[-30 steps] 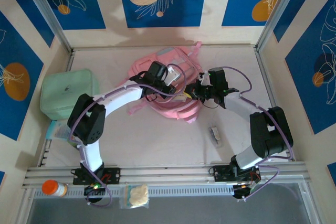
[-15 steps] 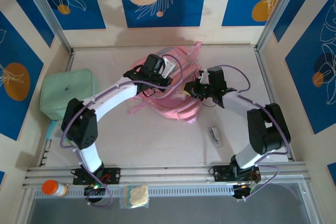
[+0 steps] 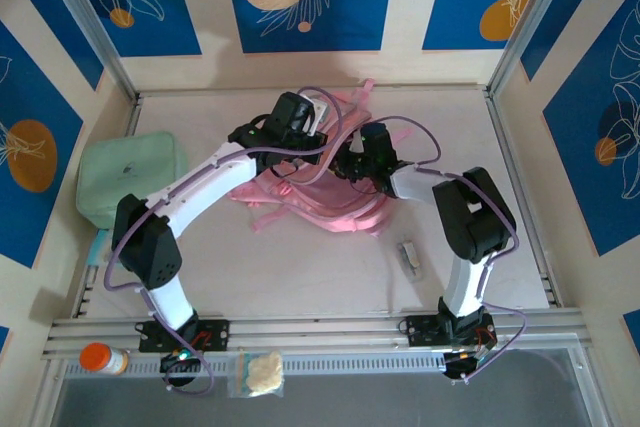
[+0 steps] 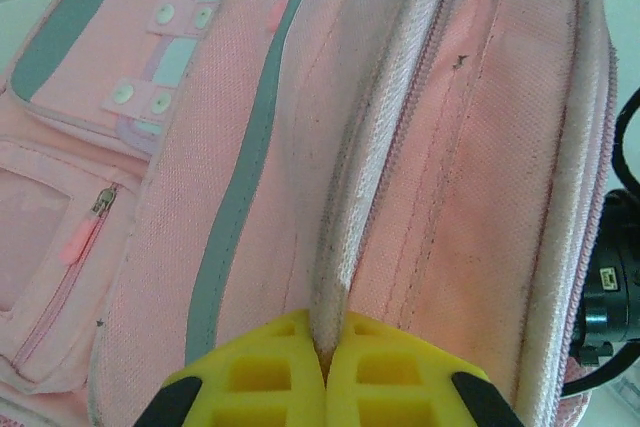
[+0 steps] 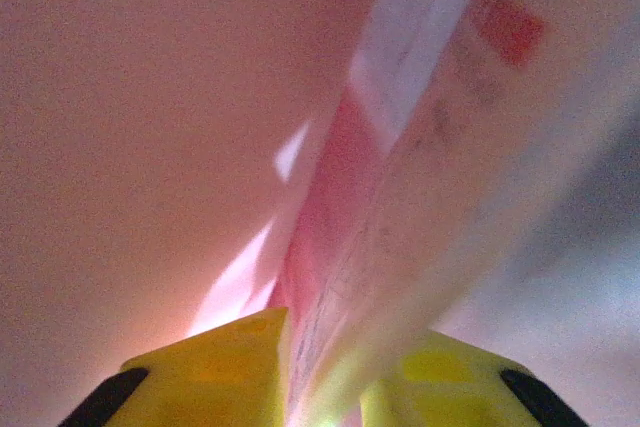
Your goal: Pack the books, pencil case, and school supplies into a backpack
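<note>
The pink backpack [image 3: 330, 202] lies mid-table with its main opening toward the right. My left gripper [image 3: 300, 125] is over its far side. In the left wrist view it [image 4: 325, 347] is shut on the pale zip rim [image 4: 345, 237] of the backpack [image 4: 480, 147]. My right gripper [image 3: 357, 161] reaches into the opening. Its yellow fingers [image 5: 225, 367] stand slightly apart inside the pink-lit interior, with a thin flat book [image 5: 400, 217], pale with red print, between them. The small grey-white school supplies item [image 3: 409, 256] lies on the table to the right. A sliver of the teal pencil case [image 3: 97, 247] shows at the left edge.
A padded mint-green zip case [image 3: 130, 179] sits at the left wall. An orange-capped bottle [image 3: 103, 358] and a small clear bag [image 3: 259, 372] rest on the front rail. Pink straps [image 3: 262, 215] trail off the bag's near side.
The left gripper closed on the backpack's rim and drew it toward the back. The right gripper pushed left into the opening, and its fingers parted a little.
</note>
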Robot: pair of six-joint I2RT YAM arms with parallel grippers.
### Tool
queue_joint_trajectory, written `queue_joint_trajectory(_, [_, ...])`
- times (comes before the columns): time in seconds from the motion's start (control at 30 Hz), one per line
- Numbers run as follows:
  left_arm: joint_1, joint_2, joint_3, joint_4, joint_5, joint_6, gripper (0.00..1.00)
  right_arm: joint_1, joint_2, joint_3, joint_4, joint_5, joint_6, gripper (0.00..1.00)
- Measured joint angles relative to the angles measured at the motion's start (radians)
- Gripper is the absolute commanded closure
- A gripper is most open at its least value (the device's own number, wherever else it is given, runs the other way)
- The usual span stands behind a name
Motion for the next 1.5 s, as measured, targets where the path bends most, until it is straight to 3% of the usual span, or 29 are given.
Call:
queue_joint_trajectory(0.17, [0.0, 0.0, 0.0, -0.005, -0.008, -0.001, 1.0, -0.019, -0.08, -0.108, 0.005, 0.022, 0.013, 0.69])
queue_joint_trajectory(0.3, [0.0, 0.0, 0.0, -0.005, -0.008, -0.002, 1.0, -0.038, -0.123, -0.155, -0.004, 0.036, 0.029, 0.83])
queue_joint_trajectory(0.4, [0.0, 0.0, 0.0, -0.004, -0.007, -0.01, 1.0, -0.025, -0.11, -0.142, -0.034, 0.06, 0.035, 0.91])
queue_joint_trajectory(0.57, [0.0, 0.0, 0.0, -0.004, -0.008, -0.021, 1.0, 0.016, 0.002, -0.061, -0.04, 0.074, 0.058, 0.95])
queue_joint_trajectory(0.7, [0.0, 0.0, 0.0, -0.004, -0.008, -0.025, 1.0, 0.057, 0.054, 0.006, -0.04, 0.074, 0.053, 0.95])
queue_joint_trajectory(0.87, [0.0, 0.0, 0.0, -0.005, -0.013, -0.027, 1.0, 0.063, 0.006, -0.029, -0.013, 0.056, 0.021, 0.92])
queue_joint_trajectory(1.0, [0.0, -0.005, -0.012, -0.002, -0.014, -0.029, 1.0, -0.009, -0.144, -0.157, -0.077, 0.069, -0.013, 0.89])
queue_joint_trajectory(1.2, [0.0, -0.016, -0.036, 0.019, -0.013, -0.048, 1.0, -0.151, -0.268, -0.172, -0.216, 0.089, -0.08, 0.87])
queue_joint_trajectory(1.33, [0.0, -0.016, -0.038, 0.022, -0.006, -0.062, 1.0, -0.195, -0.227, -0.168, -0.263, 0.066, -0.103, 0.87])
queue_joint_trajectory(1.5, [0.003, -0.016, -0.038, 0.026, 0.012, -0.077, 1.0, -0.167, -0.126, -0.122, -0.298, 0.061, -0.101, 0.87])
